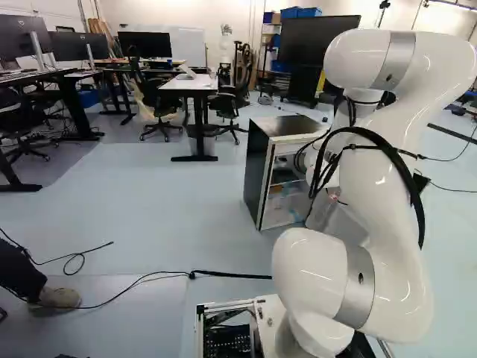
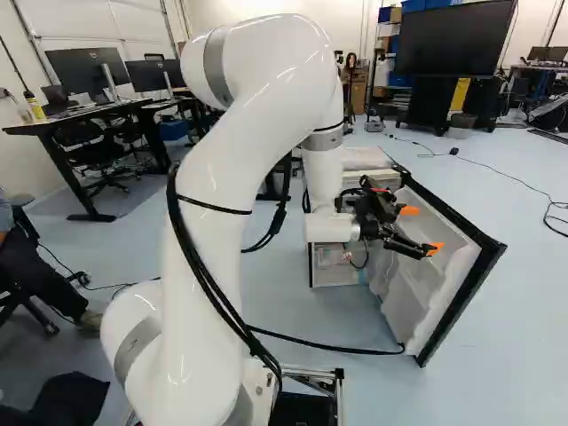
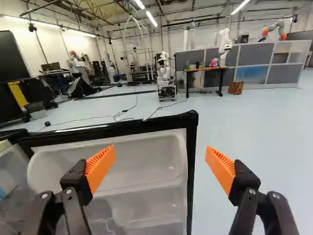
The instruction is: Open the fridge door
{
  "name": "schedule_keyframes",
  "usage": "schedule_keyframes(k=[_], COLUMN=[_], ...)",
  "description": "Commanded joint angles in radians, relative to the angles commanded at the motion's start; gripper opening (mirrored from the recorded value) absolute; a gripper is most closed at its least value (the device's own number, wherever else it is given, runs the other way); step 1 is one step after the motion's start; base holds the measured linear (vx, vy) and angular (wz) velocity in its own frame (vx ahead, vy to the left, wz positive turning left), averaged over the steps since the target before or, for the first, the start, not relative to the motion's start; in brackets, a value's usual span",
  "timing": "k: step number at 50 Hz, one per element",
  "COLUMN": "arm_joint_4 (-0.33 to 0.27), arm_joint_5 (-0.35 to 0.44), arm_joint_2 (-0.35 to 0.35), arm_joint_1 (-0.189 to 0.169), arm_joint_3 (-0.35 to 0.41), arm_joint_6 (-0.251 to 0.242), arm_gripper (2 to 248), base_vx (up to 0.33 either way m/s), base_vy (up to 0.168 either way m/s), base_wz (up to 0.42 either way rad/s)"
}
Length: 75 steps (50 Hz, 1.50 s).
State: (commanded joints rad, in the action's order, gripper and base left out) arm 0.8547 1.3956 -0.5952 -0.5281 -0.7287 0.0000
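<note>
My gripper (image 2: 421, 230) reaches over the inner side of the fridge door (image 2: 433, 266) in the right base view. That door stands swung wide out from the small fridge (image 1: 257, 168), its white shelved lining showing. In the wrist view the gripper (image 3: 160, 169) has its orange-padded fingers wide apart, holding nothing. The fridge door (image 3: 146, 159) lies ahead of and below them; its black outer edge runs between the two fingers, with the lining on one side. No contact with the door can be made out. Much of the fridge's interior is hidden behind the arm.
Beyond the fridge stand a white table (image 1: 190, 83), office chairs and a large dark screen (image 2: 455, 37). Cables lie on the floor. A person's shoe (image 1: 59, 297) is at the left of the left base view. In the wrist view another robot (image 3: 165, 73) stands beyond the door.
</note>
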Motion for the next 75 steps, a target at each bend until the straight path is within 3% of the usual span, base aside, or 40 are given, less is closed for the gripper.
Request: schedule_keyframes(k=[44,75], arm_joint_4=[-0.261,-0.299], arm_joint_5=[0.000,-0.022], arm_joint_2=[0.172,0.214], arm_joint_1=[0.110,0.136], arm_joint_3=[0.252,0.285], arm_joint_6=[0.000,0.000], arm_gripper=[247,247], base_vx=[0.000,0.000], base_vy=[0.000,0.000], base_wz=[0.000,0.000])
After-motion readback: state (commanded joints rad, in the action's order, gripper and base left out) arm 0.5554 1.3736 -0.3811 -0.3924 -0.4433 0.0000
